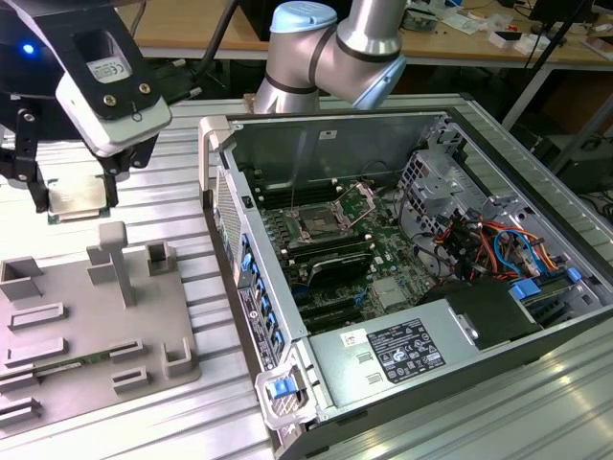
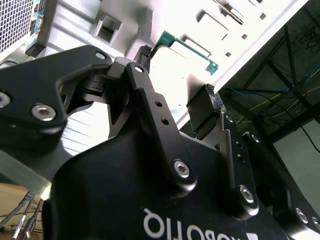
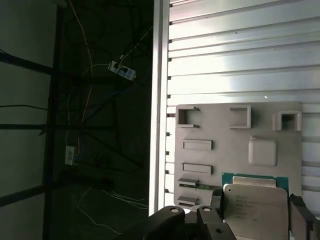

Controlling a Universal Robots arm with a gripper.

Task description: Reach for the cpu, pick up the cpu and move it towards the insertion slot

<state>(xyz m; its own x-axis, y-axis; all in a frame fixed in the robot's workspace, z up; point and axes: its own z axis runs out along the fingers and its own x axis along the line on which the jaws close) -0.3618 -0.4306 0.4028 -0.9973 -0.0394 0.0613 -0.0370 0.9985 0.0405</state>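
Strong glare on slatted table (nearly white); background dim, shadowed.

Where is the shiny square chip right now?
The cpu is at the exterior view's left, held by the gripper above the grey tray, apart from the open computer case.

Silvery chip with a green rim — plain grey tray, ribbed silver table — green circuit board.

Small thin square cpu with pale silvery metal top and green rim, which we see held level and lifted at the exterior view's left, well apart from the insertion slot, a dark square socket framed in silver metal, set in the green motherboard
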